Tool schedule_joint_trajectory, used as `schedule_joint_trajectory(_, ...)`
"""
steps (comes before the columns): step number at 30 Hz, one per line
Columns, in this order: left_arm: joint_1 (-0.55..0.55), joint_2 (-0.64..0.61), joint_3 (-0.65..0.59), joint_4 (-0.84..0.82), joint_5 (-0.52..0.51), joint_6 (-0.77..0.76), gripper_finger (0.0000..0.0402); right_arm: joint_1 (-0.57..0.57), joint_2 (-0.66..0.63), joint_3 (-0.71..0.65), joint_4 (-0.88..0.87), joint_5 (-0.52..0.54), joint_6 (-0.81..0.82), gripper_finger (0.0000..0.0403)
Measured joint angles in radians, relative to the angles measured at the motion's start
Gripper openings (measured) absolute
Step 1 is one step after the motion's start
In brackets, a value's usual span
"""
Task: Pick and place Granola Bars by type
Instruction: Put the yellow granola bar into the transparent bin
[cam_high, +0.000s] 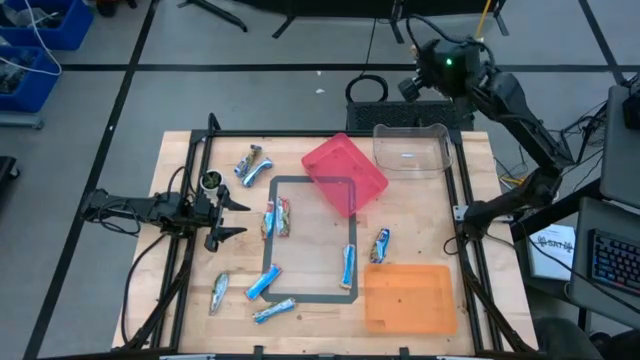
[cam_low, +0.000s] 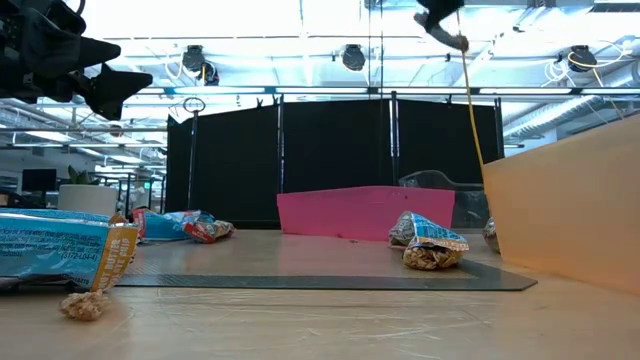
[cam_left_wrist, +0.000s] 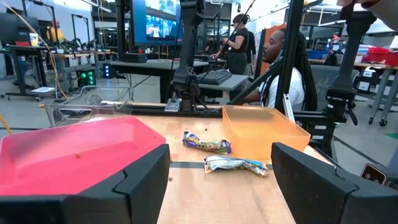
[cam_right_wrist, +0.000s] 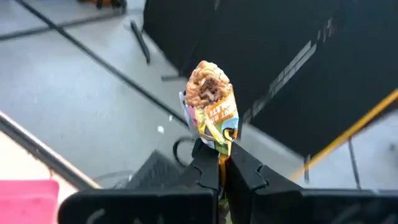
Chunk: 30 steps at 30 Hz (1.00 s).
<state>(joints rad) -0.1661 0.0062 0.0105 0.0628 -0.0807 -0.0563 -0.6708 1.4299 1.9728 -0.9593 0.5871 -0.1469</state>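
Granola bars: nine wrapped bars lie on the table (cam_high: 420, 215), mostly blue and silver. Two sit side by side at 10 o'clock (cam_high: 252, 165); a pair with red ends lies side by side at the taped rectangle's (cam_high: 312, 239) 9 o'clock edge (cam_high: 277, 218); one lies along its 3 o'clock edge (cam_high: 348, 266); one sits just outside that edge, above the orange tray (cam_high: 380, 245); three lie at 7 o'clock (cam_high: 262, 283), one of them apart near the table's 9 o'clock side (cam_high: 219, 291).

Held bar: a torn-open bar with a yellow-green wrapper (cam_right_wrist: 211, 107), granola showing at its top, is pinched by the right end effector (cam_right_wrist: 219, 163), fingers closed tight on the wrapper's lower end. This arm is raised beyond the table's 1 o'clock corner, over the floor.

Left end effector (cam_high: 232, 217): fingers spread wide, holding nothing, at the table's 9 o'clock side, beside the red-ended pair.

Containers: pink tray (cam_high: 345, 174) at 12 o'clock, overlapping the rectangle's corner; clear bin (cam_high: 411, 149) at 1 o'clock; orange tray (cam_high: 408, 298) at 5 o'clock.

Beyond the table: one person seated, another standing.
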Motion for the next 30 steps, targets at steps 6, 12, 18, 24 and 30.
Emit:
schedule_joint_trajectory(6,0.0,0.0,0.0,0.0,0.0,0.0,0.0285,-0.145,0.031,0.0,-0.09,-0.129,0.126,0.0)
schedule_joint_trajectory(12,0.0,0.0,0.0,0.0,0.0,0.0,0.0278,-0.239,0.063,0.0,-0.135,-0.176,0.199,0.0)
schedule_joint_trajectory(18,0.0,0.0,0.0,0.0,0.0,0.0,0.0286,-0.279,0.122,0.0,-0.25,-0.176,0.285,0.0)
schedule_joint_trajectory(24,0.0,0.0,0.0,0.0,0.0,0.0,0.0282,-0.311,0.18,0.0,-0.309,-0.229,0.4,0.0)
schedule_joint_trajectory(30,0.0,0.0,0.0,0.0,0.0,0.0,0.028,-0.317,0.218,0.0,-0.358,-0.251,0.473,0.0)
